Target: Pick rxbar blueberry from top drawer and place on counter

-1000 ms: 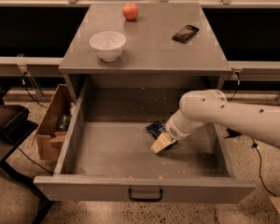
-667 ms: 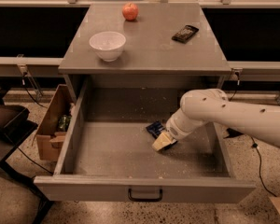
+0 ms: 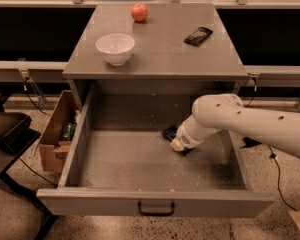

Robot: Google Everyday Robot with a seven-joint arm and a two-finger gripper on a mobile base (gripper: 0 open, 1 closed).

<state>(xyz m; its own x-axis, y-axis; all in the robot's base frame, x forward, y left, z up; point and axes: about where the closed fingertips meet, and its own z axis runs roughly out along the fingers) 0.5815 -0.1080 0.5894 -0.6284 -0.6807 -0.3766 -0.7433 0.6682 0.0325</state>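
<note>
The top drawer [image 3: 115, 164] is pulled open below the counter [image 3: 160, 49]. The rxbar blueberry [image 3: 169, 132], a dark blue wrapped bar, lies on the drawer floor near the middle, slightly right, partly hidden by my arm. My gripper [image 3: 178, 145] is down inside the drawer, right over the bar's middle, at the tip of the white arm reaching in from the right. Whether it holds the bar cannot be told.
On the counter stand a white bowl [image 3: 115, 48], a red apple [image 3: 139, 12] and a black wrapped bar [image 3: 198, 35]. A cardboard box [image 3: 57, 131] with items sits on the floor left of the drawer. Cables run along the floor.
The gripper has shifted very slightly toward the bar near the middle of the drawer; the bar has shifted slightly back and to the right.
</note>
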